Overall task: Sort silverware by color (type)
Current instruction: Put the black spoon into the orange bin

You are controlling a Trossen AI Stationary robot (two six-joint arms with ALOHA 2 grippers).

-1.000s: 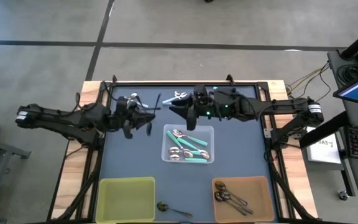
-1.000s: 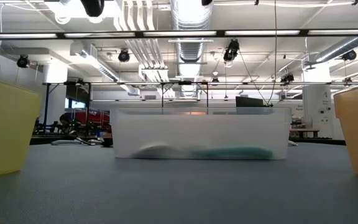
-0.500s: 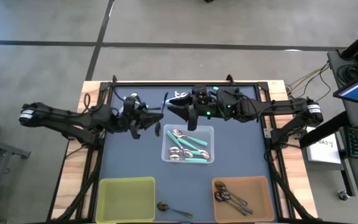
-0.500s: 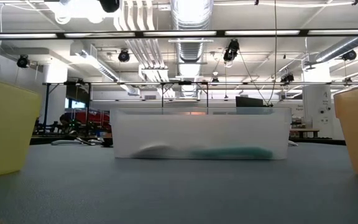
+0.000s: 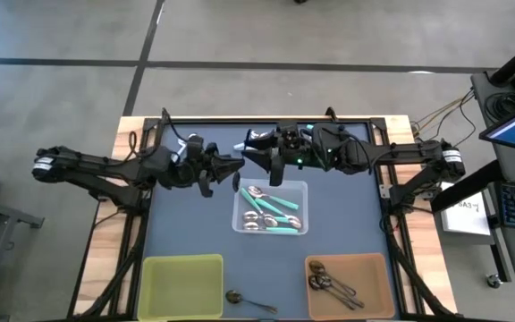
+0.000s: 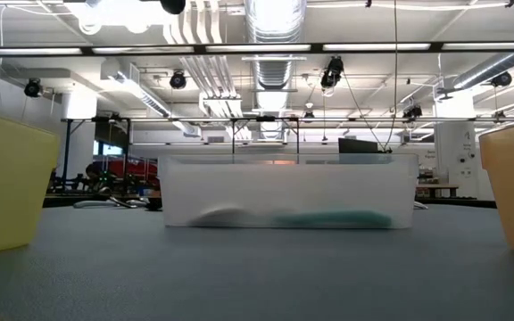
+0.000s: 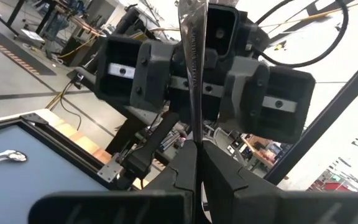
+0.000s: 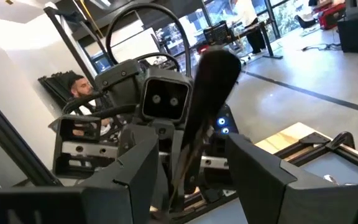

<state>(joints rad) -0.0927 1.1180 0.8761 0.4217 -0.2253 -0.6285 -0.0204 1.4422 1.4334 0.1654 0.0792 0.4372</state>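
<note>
My left gripper (image 5: pixel 229 172) is above the table's far middle, shut on a thin dark metal spoon (image 7: pixel 190 68). My right gripper (image 5: pixel 256 154) faces it closely from the right and is open. In the right wrist view the spoon (image 8: pixel 207 87) stands between my right gripper's (image 8: pixel 194 146) fingers; whether they touch it I cannot tell. Teal-handled and metal spoons lie in the clear bin (image 5: pixel 271 207). Dark spoons lie in the brown bin (image 5: pixel 350 284). One dark spoon (image 5: pixel 240 298) rests on the table between the yellow and brown bins. My left gripper pinches the spoon's thin handle (image 7: pixel 191 134) between its two shut fingers. The spoon runs on past the fingertips toward the right gripper and is lifted clear of the table.
The yellow bin (image 5: pixel 183 286) sits at the near left and the brown bin at the near right. The clear bin (image 6: pixel 288 192) stands in the table's middle, just nearer than both grippers. The table's raised frame (image 5: pixel 266 119) runs behind the arms.
My left gripper has moved toward the table's right, carrying the spoon up to the right gripper, which has kept its place. The spoons in the bins have stayed where they were.
</note>
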